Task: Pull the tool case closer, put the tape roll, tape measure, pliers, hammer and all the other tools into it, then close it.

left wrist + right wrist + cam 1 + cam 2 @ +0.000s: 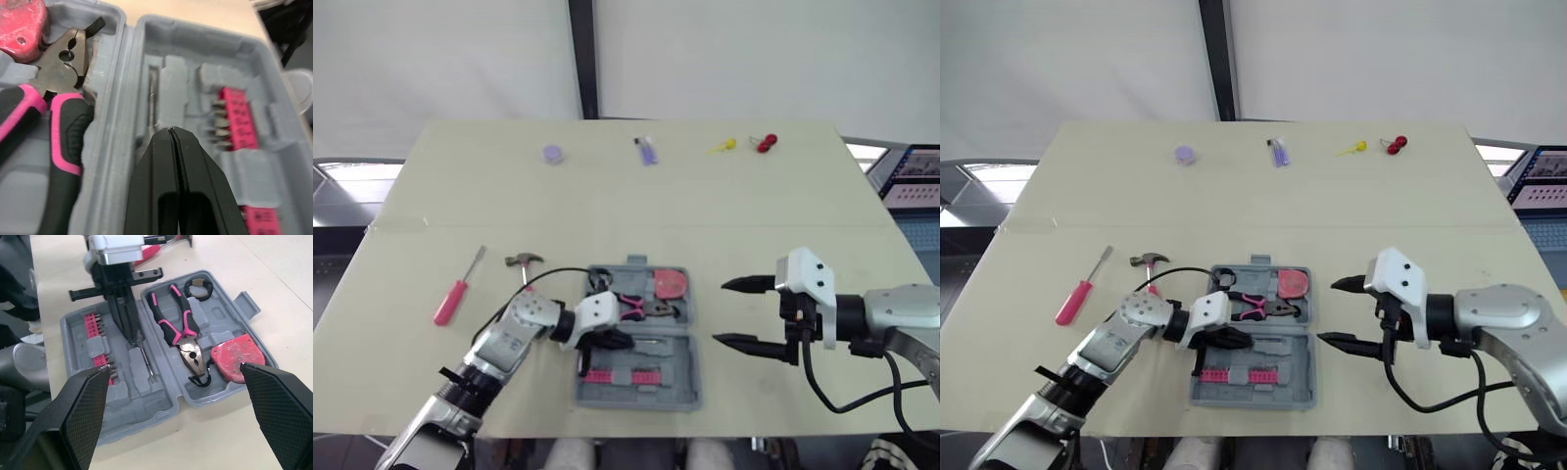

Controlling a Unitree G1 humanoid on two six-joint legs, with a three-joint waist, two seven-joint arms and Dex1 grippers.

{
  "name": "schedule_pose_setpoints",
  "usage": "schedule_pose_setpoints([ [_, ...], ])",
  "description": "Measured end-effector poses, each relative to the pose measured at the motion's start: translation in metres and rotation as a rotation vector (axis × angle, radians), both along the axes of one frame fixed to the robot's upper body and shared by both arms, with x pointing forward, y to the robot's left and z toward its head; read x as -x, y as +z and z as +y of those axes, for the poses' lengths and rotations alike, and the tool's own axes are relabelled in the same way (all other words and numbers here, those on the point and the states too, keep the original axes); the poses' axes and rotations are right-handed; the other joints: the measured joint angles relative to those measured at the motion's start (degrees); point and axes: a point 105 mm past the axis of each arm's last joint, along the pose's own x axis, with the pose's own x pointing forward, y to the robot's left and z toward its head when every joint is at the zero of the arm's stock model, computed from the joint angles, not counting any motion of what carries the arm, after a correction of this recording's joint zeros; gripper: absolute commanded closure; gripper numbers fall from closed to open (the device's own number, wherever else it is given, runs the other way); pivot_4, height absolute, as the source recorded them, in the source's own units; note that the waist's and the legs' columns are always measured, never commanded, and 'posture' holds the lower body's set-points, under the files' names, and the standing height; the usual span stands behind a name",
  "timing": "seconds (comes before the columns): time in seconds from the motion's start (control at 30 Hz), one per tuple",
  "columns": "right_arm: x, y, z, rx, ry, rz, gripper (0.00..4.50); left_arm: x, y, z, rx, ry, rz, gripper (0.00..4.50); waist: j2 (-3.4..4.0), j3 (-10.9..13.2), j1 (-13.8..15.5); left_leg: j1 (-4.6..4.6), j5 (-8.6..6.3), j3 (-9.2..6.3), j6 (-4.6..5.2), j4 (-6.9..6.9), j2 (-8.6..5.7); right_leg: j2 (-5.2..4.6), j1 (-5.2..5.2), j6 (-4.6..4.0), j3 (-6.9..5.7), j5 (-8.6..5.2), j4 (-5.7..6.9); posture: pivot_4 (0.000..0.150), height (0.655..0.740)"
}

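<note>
The grey tool case (677, 370) lies open near the table's front edge. In its far half are the pink-handled pliers (175, 327), the red tape measure (234, 355) and a black tape roll (198, 288). Its near half holds a pink bit rack (235, 115) and a thin metal rod (145, 362). My left gripper (611, 341) is shut, tips down over the near half just by the rod. Right of the case, my right gripper (720, 312) hangs open, holding nothing. The hammer (524, 261) and a pink screwdriver (457, 289) lie on the table left of the case.
Along the far edge of the table (803, 215) lie a purple disc (553, 154), a small purple item (647, 150), a yellow piece (722, 146) and a red piece (765, 143). A screen (913, 176) stands off the right side.
</note>
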Motion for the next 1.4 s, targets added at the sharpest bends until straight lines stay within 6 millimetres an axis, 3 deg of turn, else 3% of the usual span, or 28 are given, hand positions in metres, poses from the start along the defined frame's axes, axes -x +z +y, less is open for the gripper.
schedule_pose_setpoints([
  [0.03, -0.003, -0.001, -0.003, -0.012, -0.015, 0.006, 0.00, 0.000, 0.012, 0.000, 0.045, 0.010, 0.014, 3.68, 0.01, 0.01, 0.03, -0.01, 0.00, 0.00, 0.00, 0.02, 0.00, 0.00, -0.01, 0.00, 0.00, 0.00, 0.00, 0.150, 0.7400],
  [0.13, -0.011, -0.005, -0.015, -0.025, -0.067, 0.020, 0.00, -0.002, 0.041, 0.009, 0.113, 0.040, 0.010, 2.18, 0.01, 0.01, -0.10, 0.00, 0.00, -0.01, 0.00, -0.01, 0.00, 0.00, -0.01, 0.00, 0.00, 0.00, 0.00, 0.150, 0.7400],
  [0.27, -0.020, -0.017, -0.047, -0.066, -0.200, 0.052, 0.00, -0.015, 0.066, 0.040, 0.154, 0.200, -0.006, 0.31, 0.01, 0.02, -0.22, 0.01, 0.00, -0.01, 0.00, -0.04, 0.00, 0.00, -0.01, 0.00, 0.00, 0.00, -0.01, 0.150, 0.7400],
  [0.3, -0.023, -0.020, -0.057, -0.083, -0.241, 0.056, 0.00, -0.019, 0.069, 0.051, 0.153, 0.257, -0.020, 0.05, 0.01, 0.01, -0.31, 0.02, 0.00, 0.00, 0.00, -0.06, 0.00, 0.00, -0.01, 0.00, 0.00, 0.00, -0.02, 0.150, 0.7400],
  [0.4, -0.030, -0.031, -0.086, -0.122, -0.362, 0.061, 0.00, -0.030, 0.076, 0.088, 0.155, 0.448, -0.070, 0.05, 0.01, 0.02, -0.57, 0.05, 0.00, 0.01, 0.00, -0.12, 0.00, 0.00, -0.01, 0.00, 0.00, 0.00, -0.02, 0.150, 0.7400],
  [0.5, -0.037, -0.042, -0.123, -0.136, -0.520, 0.030, 0.00, -0.039, 0.074, 0.155, 0.122, 0.763, -0.129, 0.05, 0.03, 0.02, -1.37, 0.11, 0.00, 0.03, -0.01, -0.28, 0.00, 0.00, -0.02, 0.00, 0.00, 0.00, -0.04, 0.150, 0.7400],
  [0.57, -0.040, -0.047, -0.138, -0.141, -0.586, 0.006, 0.00, -0.038, 0.070, 0.189, 0.099, 0.913, -0.166, 0.05, 0.03, 0.02, -1.60, 0.14, 0.00, 0.06, -0.01, -0.36, 0.00, 0.00, -0.02, 0.00, 0.00, 0.00, -0.07, 0.150, 0.7400],
  [0.63, -0.043, -0.055, -0.150, -0.148, -0.649, -0.015, 0.00, -0.033, 0.066, 0.227, 0.079, 1.090, -0.208, 0.05, 0.04, 0.03, -1.69, 0.15, 0.01, 0.09, -0.01, -0.44, 0.00, 0.00, -0.03, 0.00, 0.00, 0.00, -0.11, 0.150, 0.7400],
  [0.87, -0.058, -0.070, -0.188, -0.153, -0.851, -0.132, 0.00, 0.001, 0.041, 0.314, 0.018, 1.565, -0.307, 0.05, 0.04, 0.03, -2.03, 0.25, 0.02, 0.15, -0.04, -0.59, 0.00, -0.02, -0.02, 0.00, 0.02, 0.00, -0.14, 0.150, 0.7400],
  [1.07, -0.062, -0.077, -0.206, -0.169, -0.951, -0.185, 0.00, 0.021, 0.040, 0.349, -0.029, 1.795, -0.377, 0.05, 0.03, 0.03, -2.10, 0.27, 0.03, 0.17, -0.05, -0.62, 0.00, -0.02, -0.02, 0.01, 0.03, 0.00, -0.15, 0.150, 0.7400],
  [1.4, -0.064, -0.072, -0.204, -0.172, -0.937, -0.217, 0.00, 0.032, 0.035, 0.359, -0.080, 1.875, -0.387, 0.05, 0.04, 0.03, -3.09, 0.30, 0.03, 0.17, -0.05, -0.71, 0.01, -0.02, -0.03, 0.01, 0.03, 0.00, -0.15, 0.150, 0.7400],
])
